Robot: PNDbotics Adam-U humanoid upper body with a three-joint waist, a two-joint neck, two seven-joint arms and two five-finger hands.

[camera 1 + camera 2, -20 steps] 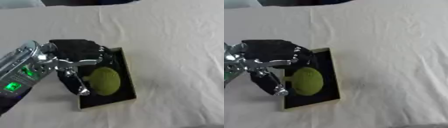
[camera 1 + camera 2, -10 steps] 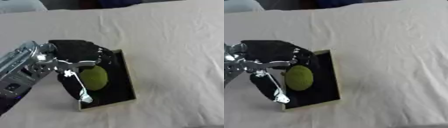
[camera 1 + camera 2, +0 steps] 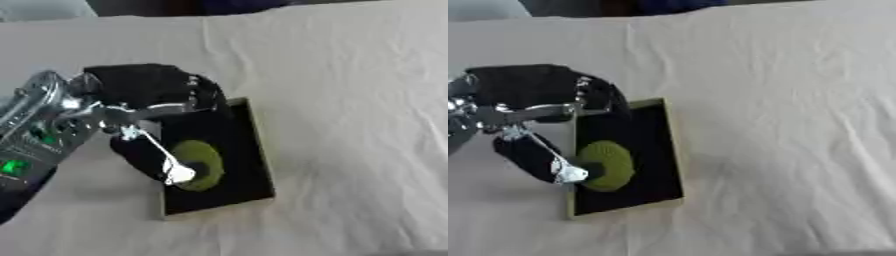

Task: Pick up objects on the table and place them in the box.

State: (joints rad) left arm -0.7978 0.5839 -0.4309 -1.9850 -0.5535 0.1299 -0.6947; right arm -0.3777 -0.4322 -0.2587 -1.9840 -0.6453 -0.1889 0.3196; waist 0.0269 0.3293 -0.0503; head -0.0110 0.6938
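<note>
A round green object [image 3: 206, 161] lies inside the shallow black box [image 3: 242, 150] on the cloth-covered table. My left hand [image 3: 144, 87], black with a silver arm behind it, reaches in from the left and hangs over the box's near-left part. Its thumb [image 3: 172, 170] stretches down along the green object's left side, and the tip overlaps it. The fingers [image 3: 598, 97] bend over the box's top edge, well apart from the green object. Part of the box's left side is hidden under the hand. The right hand shows in neither view.
A wrinkled beige cloth [image 3: 780, 125] covers the whole table. The box's pale rim [image 3: 674, 150] stands a little above the cloth. Dark shapes line the far edge [image 3: 175, 5].
The green object has slid slightly down and to the right inside the box. The thumb has moved up and to the right, and the fingers have stayed over the box's top edge.
</note>
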